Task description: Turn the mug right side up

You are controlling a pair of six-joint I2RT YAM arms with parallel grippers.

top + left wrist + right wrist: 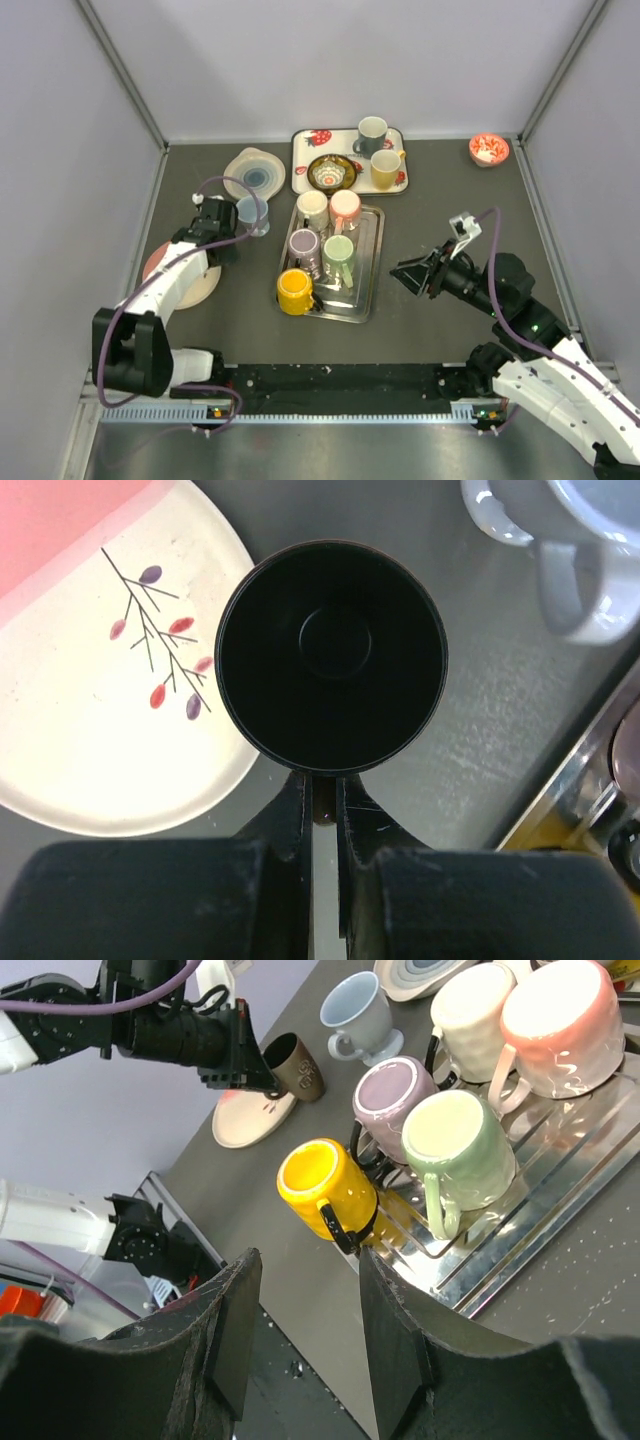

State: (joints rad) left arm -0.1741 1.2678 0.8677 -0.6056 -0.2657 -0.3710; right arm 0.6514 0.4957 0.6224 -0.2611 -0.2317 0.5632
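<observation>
The left claw (322,792) is clenched on the handle of the dark mug (330,660), held near the worktop's left edge over the rim of a twig-patterned plate (90,720). The right claw (305,1275) hangs half open, grasping nothing, beside the metal tray (366,292).

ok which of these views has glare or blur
Left wrist: the dark mug is sharp, the jaws below it soft and out of focus. Right wrist: glare streaks on the metal tray, its own jaws blurred. Top view: even light, soft shadows.
</observation>
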